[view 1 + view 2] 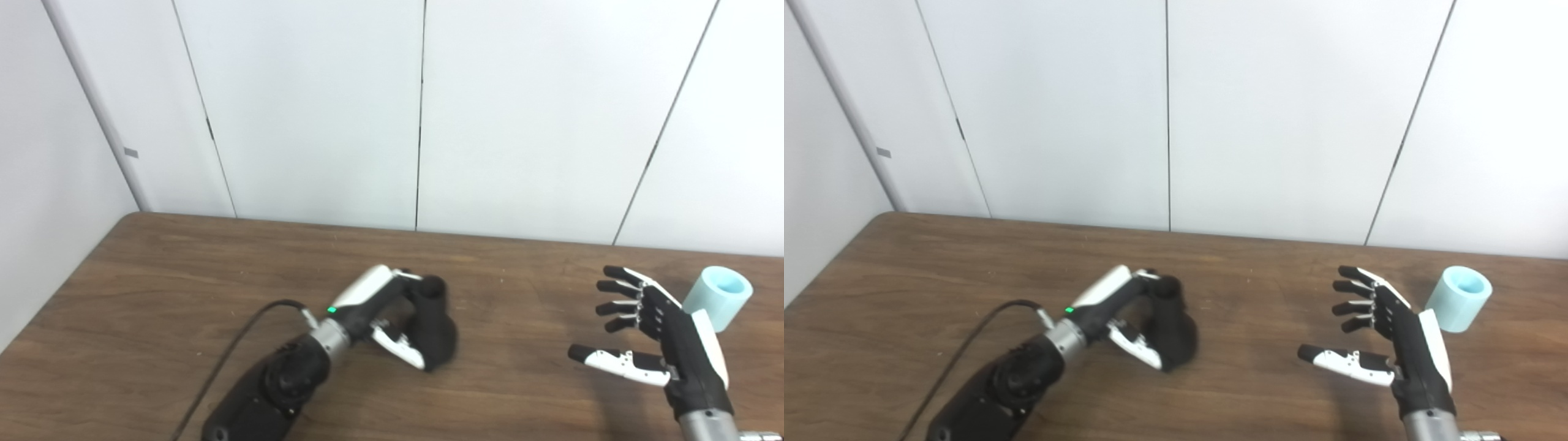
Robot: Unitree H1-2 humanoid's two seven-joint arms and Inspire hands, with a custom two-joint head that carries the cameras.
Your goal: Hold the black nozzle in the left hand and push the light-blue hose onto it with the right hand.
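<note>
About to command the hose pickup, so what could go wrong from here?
The light-blue hose stands behind the open right hand, on its back side; turning toward it could knock it and tip it over. The left hand is wrapped on the black nozzle, but its grip firmness is unclear, so pushing may shift it.

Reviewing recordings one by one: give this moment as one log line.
left robot hand: shut on black nozzle | right robot hand: open, empty | light-blue hose: on table, untouched

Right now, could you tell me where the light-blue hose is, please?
The hose stands on the table at its far right in both eye views, just behind the open right hand, untouched.
</note>
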